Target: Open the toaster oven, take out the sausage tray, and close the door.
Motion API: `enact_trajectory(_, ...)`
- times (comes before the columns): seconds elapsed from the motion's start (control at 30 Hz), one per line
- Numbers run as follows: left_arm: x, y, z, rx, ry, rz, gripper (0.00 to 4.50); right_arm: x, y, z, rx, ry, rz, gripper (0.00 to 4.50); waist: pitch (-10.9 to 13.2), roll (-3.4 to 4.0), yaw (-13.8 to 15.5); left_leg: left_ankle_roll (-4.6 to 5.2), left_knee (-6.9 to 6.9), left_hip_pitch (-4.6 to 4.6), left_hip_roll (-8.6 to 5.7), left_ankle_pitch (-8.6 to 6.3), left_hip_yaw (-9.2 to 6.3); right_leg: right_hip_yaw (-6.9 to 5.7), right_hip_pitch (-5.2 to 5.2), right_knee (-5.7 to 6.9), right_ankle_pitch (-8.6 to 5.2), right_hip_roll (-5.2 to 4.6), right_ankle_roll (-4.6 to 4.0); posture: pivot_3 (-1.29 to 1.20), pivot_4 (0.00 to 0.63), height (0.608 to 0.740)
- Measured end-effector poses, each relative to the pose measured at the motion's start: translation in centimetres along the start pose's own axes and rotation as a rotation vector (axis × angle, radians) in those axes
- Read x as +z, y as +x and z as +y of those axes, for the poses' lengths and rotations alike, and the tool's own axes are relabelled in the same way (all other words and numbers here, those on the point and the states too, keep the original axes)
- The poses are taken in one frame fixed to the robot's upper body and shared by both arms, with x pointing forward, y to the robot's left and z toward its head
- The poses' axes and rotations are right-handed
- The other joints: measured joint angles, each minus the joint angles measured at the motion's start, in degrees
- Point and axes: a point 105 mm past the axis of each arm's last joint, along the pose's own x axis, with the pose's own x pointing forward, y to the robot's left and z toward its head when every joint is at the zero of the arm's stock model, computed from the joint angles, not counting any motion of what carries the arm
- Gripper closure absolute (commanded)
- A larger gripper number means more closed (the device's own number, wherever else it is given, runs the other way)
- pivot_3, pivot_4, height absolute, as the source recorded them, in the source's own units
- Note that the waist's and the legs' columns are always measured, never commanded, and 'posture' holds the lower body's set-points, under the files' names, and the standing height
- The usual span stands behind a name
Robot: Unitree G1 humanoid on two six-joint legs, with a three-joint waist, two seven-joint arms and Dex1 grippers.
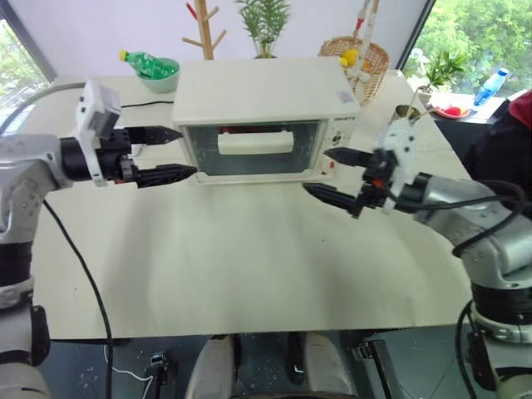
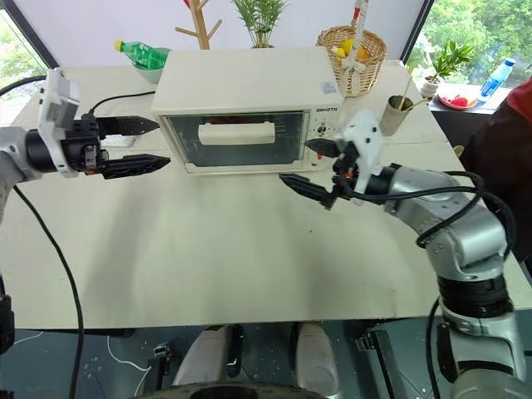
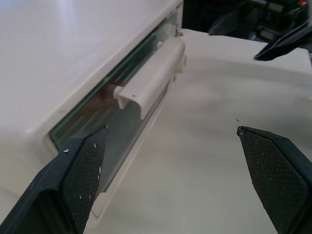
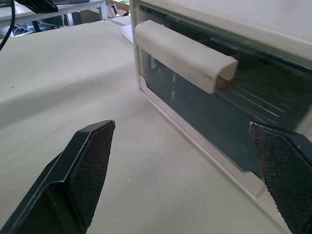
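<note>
The cream-white toaster oven [image 1: 266,96] stands at the table's far middle, its glass door [image 1: 249,156] closed and the white bar handle [image 1: 256,142] across it. The sausage tray is hidden behind the dark glass; only a reddish patch shows inside. My left gripper [image 1: 184,152] hovers open at the oven's front left corner, pointing at the door. My right gripper [image 1: 317,170] hangs open just in front of the knob panel [image 1: 339,143] at the oven's right end. Neither one touches the oven. The handle [image 4: 183,56] lies beyond the tips of the spread fingers in the right wrist view.
A green bottle in a bowl [image 1: 154,68] sits behind the oven's left side. A wicker basket [image 1: 362,54] and a cup with sticks [image 1: 407,110] are at the back right. A person's red sleeve [image 1: 522,106] shows at the right edge. Bare tabletop [image 1: 249,258] spreads in front.
</note>
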Motion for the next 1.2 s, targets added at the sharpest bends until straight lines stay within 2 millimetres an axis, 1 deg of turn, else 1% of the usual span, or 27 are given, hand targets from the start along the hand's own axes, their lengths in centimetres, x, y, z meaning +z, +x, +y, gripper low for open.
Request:
enact_trajectory(0.17,-0.2,0.2,0.0,-0.016,-0.005,0.007,0.08,-1.2,2.0,-0.9,-0.012,0.003,0.029,0.00,0.00,0.00,0.02,0.00,0.00,0.00,0.01,0.00,0.08,0.10,-0.08,0.05,0.01,0.03,0.00,0.00,0.150,0.740)
enact_trajectory(0.27,-0.2,0.2,0.0,-0.016,-0.004,0.006,0.08,-1.4,3.0,-1.1,-0.004,-0.004,0.032,0.00,0.00,0.00,0.01,0.00,-0.01,0.00,0.02,0.00,0.15,0.18,-0.14,0.07,0.01,0.06,0.01,0.00,0.150,0.740)
enact_trajectory(0.5,-0.9,0.1,-0.4,-0.010,-0.014,0.017,0.08,-0.8,4.6,-0.9,0.043,-0.034,0.019,0.00,0.00,0.00,-0.01,0.01,-0.01,-0.01,0.12,-0.01,0.35,0.39,-0.26,0.11,0.04,0.17,-0.01,0.00,0.150,0.740)
enact_trajectory(0.63,-0.8,0.0,-0.3,0.008,-0.006,0.013,0.08,-0.3,5.5,0.0,0.095,-0.052,-0.004,0.00,0.00,0.00,-0.02,0.01,-0.02,-0.01,0.17,-0.01,0.41,0.45,-0.34,0.15,0.06,0.23,-0.04,0.00,0.150,0.740)
enact_trajectory(0.77,-0.6,-0.1,-0.2,0.016,-0.003,0.008,0.08,-0.1,5.6,0.5,0.134,-0.052,-0.016,0.00,0.00,0.00,0.01,0.01,-0.01,-0.01,0.17,-0.01,0.46,0.49,-0.37,0.16,0.06,0.23,-0.04,0.00,0.150,0.740)
enact_trajectory(0.83,-0.7,0.0,-0.2,0.018,-0.004,0.007,0.08,0.1,5.4,1.1,0.160,-0.060,-0.027,0.00,0.00,0.00,-0.01,0.02,-0.03,-0.01,0.18,-0.01,0.49,0.52,-0.40,0.17,0.06,0.24,-0.04,0.00,0.150,0.740)
enact_trajectory(0.97,-0.6,0.2,0.0,0.018,-0.013,-0.007,0.08,-0.4,5.0,2.2,0.195,-0.055,-0.028,0.00,0.00,0.00,-0.21,0.02,-0.04,-0.02,0.22,-0.01,0.57,0.62,-0.51,0.22,0.06,0.30,-0.05,0.00,0.150,0.740)
enact_trajectory(1.2,0.9,1.2,0.9,0.022,-0.006,-0.074,0.08,-1.4,4.2,3.3,0.204,-0.030,-0.019,0.00,0.00,-0.01,-0.09,0.02,-0.03,-0.02,0.22,-0.01,0.64,0.70,-0.54,0.26,0.06,0.32,-0.05,0.00,0.150,0.740)
